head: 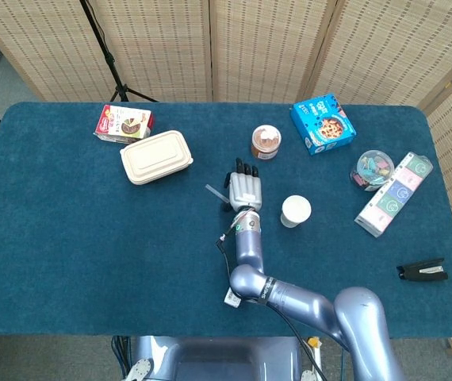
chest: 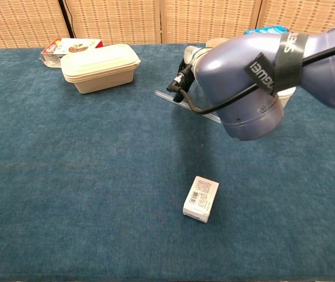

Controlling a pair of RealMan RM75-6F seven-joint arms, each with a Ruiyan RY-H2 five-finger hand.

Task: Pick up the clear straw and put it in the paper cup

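Now your right hand (head: 243, 190), palm down with fingers extended and grasping nothing, hangs directly over the clear straw (head: 213, 191), which lies flat on the worktop (head: 67, 238) left of the paper cup (head: 295, 211), placed for a top-down pinch.

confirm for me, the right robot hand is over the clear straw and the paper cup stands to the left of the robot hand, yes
Not quite. In the head view the paper cup stands to the right of the right robot hand, not the left. The rest holds: the robot hand is over the clear straw, whose end shows at the hand's left edge.
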